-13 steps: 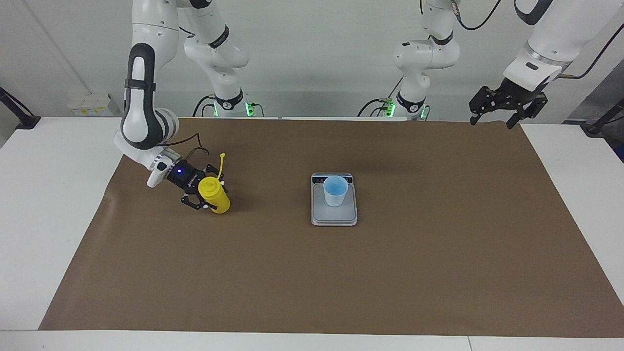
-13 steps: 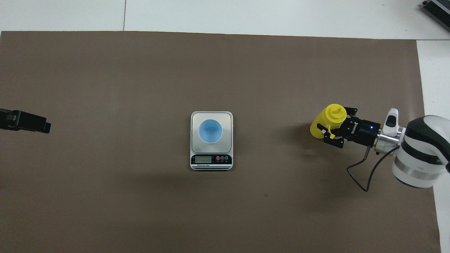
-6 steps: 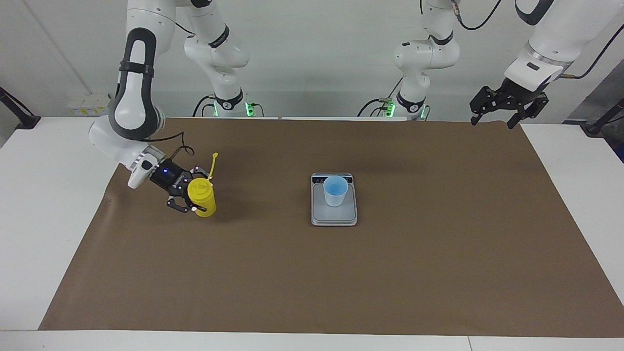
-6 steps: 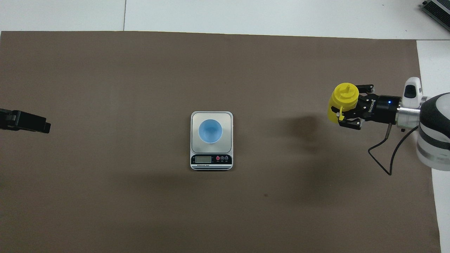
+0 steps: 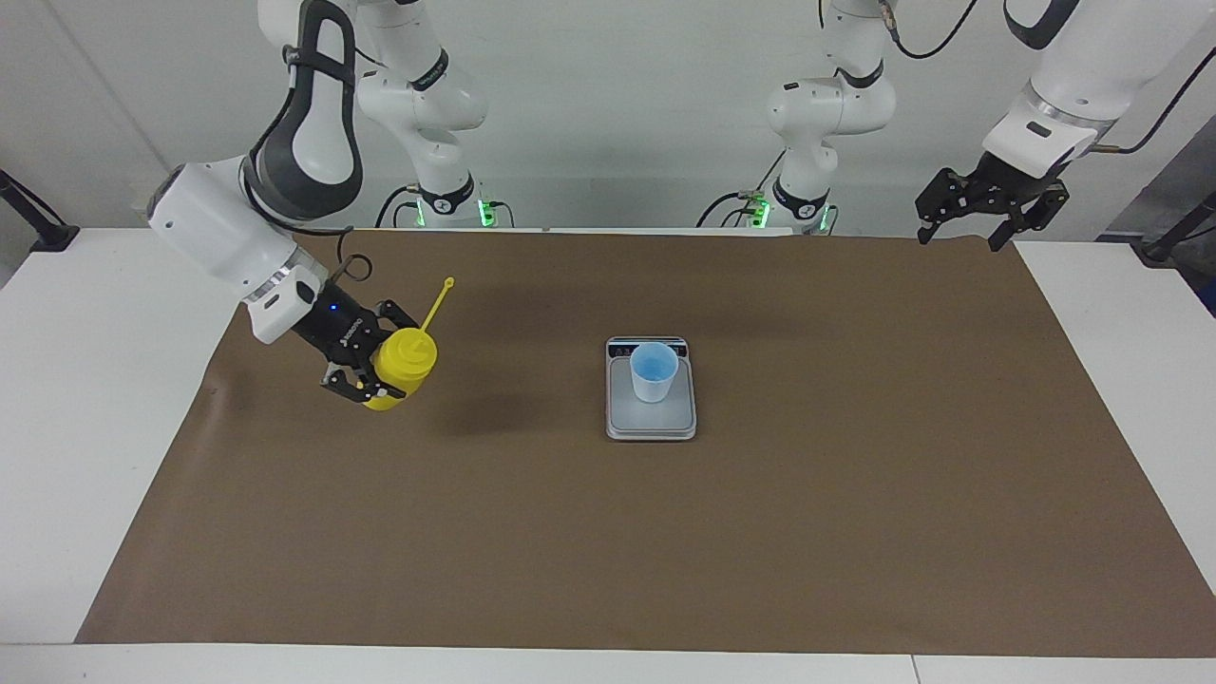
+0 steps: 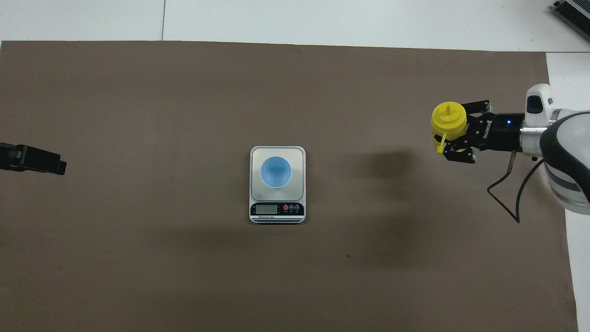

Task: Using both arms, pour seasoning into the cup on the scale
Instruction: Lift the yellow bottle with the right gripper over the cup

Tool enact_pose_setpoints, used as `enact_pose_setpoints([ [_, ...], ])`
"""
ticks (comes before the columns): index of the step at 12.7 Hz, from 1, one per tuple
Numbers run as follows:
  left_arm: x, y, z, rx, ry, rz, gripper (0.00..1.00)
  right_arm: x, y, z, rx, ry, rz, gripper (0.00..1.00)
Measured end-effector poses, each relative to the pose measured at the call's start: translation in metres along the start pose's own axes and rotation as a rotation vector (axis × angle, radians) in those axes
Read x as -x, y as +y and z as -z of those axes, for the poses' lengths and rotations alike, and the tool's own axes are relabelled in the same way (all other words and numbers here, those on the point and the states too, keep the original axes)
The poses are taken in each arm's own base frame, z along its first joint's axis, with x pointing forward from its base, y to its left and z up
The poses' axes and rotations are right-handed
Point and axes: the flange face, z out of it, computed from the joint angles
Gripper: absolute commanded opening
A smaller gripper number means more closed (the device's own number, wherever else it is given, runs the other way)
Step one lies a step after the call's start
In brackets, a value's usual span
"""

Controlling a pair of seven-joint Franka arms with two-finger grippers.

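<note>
Seasoning (image 5: 404, 366), a bright yellow squeeze bottle, hangs clear of the brown mat (image 5: 608, 532) in the right gripper (image 5: 372, 369), over the right arm's end of the table (image 5: 95, 427). The black fingers (image 6: 461, 154) are clamped on the bottle's body from the side, and its conical nozzle points up, tipped slightly (the thin tethered cap strap (image 5: 437, 302) sticks out from the top, up and away from the bottle). A soft shadow lies on the mat below it. Well apart from the bottle, near the middle of the mat, the scale (image 5: 651, 418) sits flat with its dark display strip on the edge nearer to the robots. The light blue cup (image 5: 654, 372) stands upright on the scale's weighing plate, rim up. The left gripper (image 5: 967, 220) waits raised over the mat's edge at the left arm's end of the table, its fingers spread wide and holding nothing; in the overhead view only its black tip (image 6: 32, 159) shows.
</note>
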Motion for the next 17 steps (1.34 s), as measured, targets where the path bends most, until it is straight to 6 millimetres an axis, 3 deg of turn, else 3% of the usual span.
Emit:
enact_pose_setpoints([
  [4, 0.0, 0.0, 0.0, 0.0, 0.0, 0.0, 1.0, -0.056, -0.033, 0.017, 0.065, -0.206, -0.01, 0.0],
  [8, 0.0, 0.0, 0.0, 0.0, 0.0, 0.0, 1.0, -0.09, -0.049, 0.007, 0.13, -0.35, 0.013, 0.0],
  [10, 0.0, 0.0, 0.0, 0.0, 0.0, 0.0, 1.0, -0.122, -0.063, -0.002, 0.184, -0.43, 0.069, 0.0],
  [12, 0.0, 0.0, 0.0, 0.0, 0.0, 0.0, 1.0, -0.145, -0.076, -0.024, 0.208, -0.466, 0.056, 0.0],
  [17, 0.0, 0.0, 0.0, 0.0, 0.0, 0.0, 1.0, -0.188, -0.094, -0.113, 0.274, -0.607, 0.259, 0.0],
])
